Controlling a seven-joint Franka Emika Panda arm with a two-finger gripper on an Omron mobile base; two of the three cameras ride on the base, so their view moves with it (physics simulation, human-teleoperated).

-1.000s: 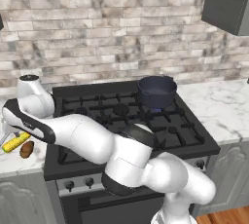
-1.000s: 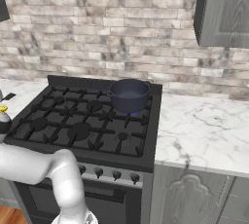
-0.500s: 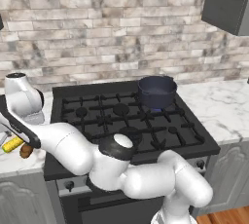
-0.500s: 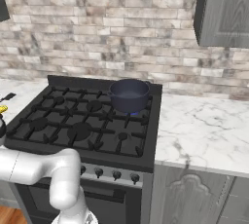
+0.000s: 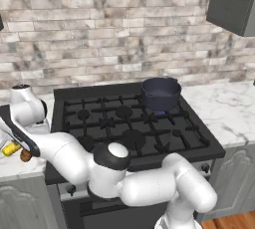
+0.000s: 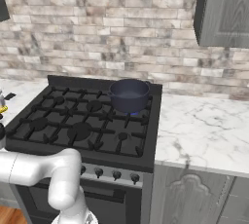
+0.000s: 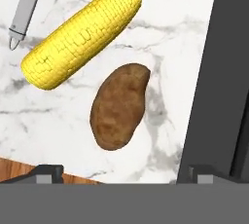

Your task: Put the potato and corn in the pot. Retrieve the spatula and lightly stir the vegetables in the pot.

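In the hand view the brown potato [image 7: 120, 106] lies on the white marble counter, with the yellow corn [image 7: 82, 35] lying just beside it. The grey handle of the spatula [image 7: 26, 4] runs off the upper left corner. My gripper [image 7: 124, 173] hangs open above the potato, holding nothing, its fingertips [image 7: 46, 172] wide apart. From the left base view, small parts of the corn [image 5: 10, 149] and potato [image 5: 26, 156] peek out beside my arm. The dark blue-grey pot [image 5: 160, 93] stands on the stove's back right burner [image 6: 129, 95].
The black stove [image 5: 129, 128] fills the middle, and its dark edge [image 7: 219, 72] runs close beside the potato. Marble counter [image 6: 204, 125] stretches to the right of the stove. A brick wall is behind and a grey cabinet [image 6: 223, 9] hangs at the upper right.
The arm has folded lower and further left, bringing the hand down over the counter left of the stove. The gripper stayed open; the pot and vegetables have not moved.
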